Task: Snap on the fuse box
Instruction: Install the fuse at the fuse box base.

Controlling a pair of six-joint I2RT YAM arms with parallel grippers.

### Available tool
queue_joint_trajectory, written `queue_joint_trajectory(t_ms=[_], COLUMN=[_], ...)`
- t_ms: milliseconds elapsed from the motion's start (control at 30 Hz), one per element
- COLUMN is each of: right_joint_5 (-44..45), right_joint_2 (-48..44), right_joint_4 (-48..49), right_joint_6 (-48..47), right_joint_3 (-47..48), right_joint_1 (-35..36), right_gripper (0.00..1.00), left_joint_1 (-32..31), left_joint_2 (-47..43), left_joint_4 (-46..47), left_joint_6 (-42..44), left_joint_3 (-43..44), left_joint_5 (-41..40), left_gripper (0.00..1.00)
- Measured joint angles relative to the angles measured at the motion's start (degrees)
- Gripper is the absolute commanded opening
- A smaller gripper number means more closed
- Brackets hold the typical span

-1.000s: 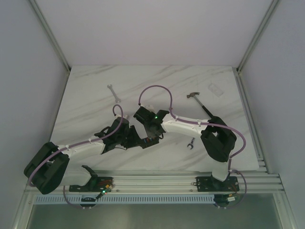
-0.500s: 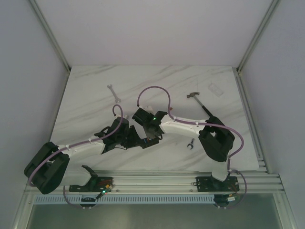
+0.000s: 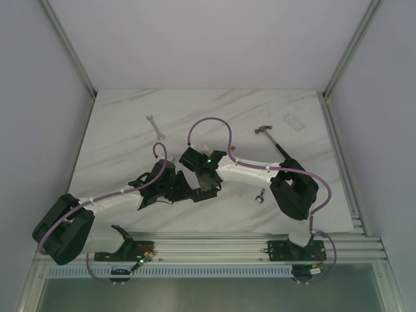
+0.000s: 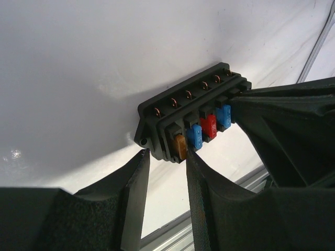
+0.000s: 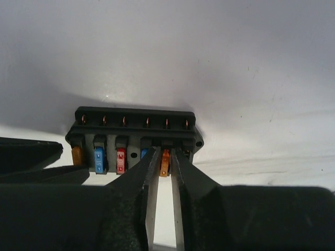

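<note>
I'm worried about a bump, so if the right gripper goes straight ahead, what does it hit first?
The right gripper would first meet the orange fuse in the fuse box, though depth is unclear.

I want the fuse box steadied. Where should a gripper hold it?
Take the fuse box by its short end, at the outermost orange fuse, coming in endways: its long sides run parallel there, and the fuse row stays reachable.
</note>
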Motion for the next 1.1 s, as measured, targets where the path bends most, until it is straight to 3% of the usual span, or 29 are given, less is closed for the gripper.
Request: queue_joint_trajectory(t_ms=[200,700,1100], right_joint_5=[-0.5,-0.5,-0.7], right_joint_2=[0.0,-0.5,-0.4], right_joint_4=[-3.3,-5.4,-7.5], right_joint_6=[1.3,5.4,9.2], right_joint_3=[0.4,3.2,4.0], right_joint_1=[0.0,0.0,-0.1], right_gripper=[0.33,0.34,0.24], left_joint_1=[0.1,0.1,0.1], left_joint_2=[0.0,0.0,0.0], left_joint_4=[0.0,0.0,0.0], left_joint_6=[0.0,0.0,0.0], left_joint_3=[0.0,0.0,0.0], left_joint_5=[0.0,0.0,0.0], left_gripper=[0.43,0.43,0.43])
